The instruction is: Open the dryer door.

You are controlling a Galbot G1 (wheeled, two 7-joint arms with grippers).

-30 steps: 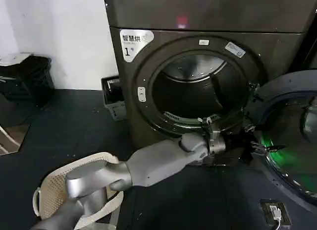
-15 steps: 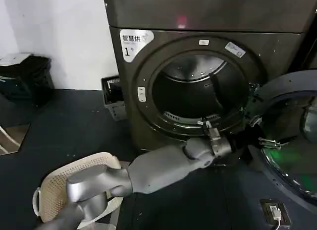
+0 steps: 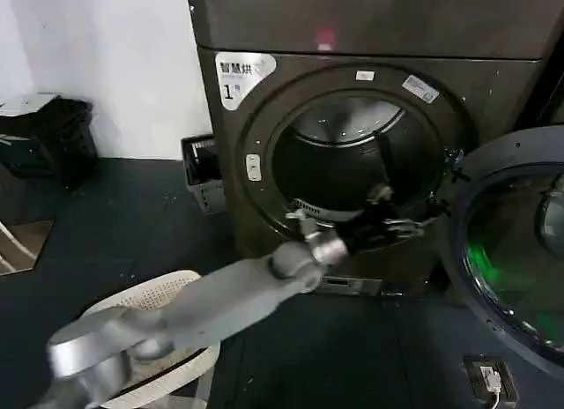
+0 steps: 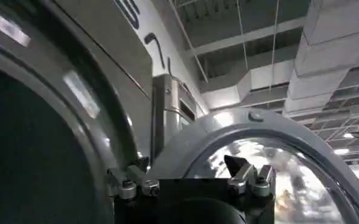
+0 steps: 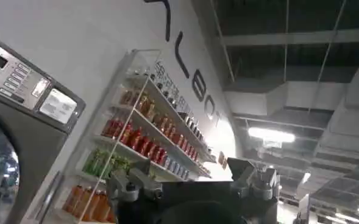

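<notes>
- Looking down from the head camera, we see the dryer (image 3: pixel 370 39) with its drum mouth exposed and the dryer door (image 3: pixel 515 250) already swung wide on its hinge at the machine's right side, its chrome rim and tinted glass facing outward.
- Our left tool (image 3: pixel 401 222) sits in front of the lower part of the drum opening, with the door lying to its right and apart from it. The left arm (image 3: pixel 238 290) reaches across from the lower left, so it is the nearer arm to the door.
- From this view the left tool's fingers appear parted and empty, touching nothing we can make out.
- A pale woven basket (image 3: pixel 132 338) rests on the floor beneath the arm.
- In the left wrist view, the left tool (image 4: pixel 191 182) shows both fingertips spread well apart with nothing between them; the open dryer door (image 4: pixel 270 152) rises just beyond.
- In the right wrist view, the right tool (image 5: pixel 194 182) is parked away from the machine, its fingers spread and empty, facing shelves of bottles (image 5: pixel 136 134).
- We judge the opening essentially done.
</notes>
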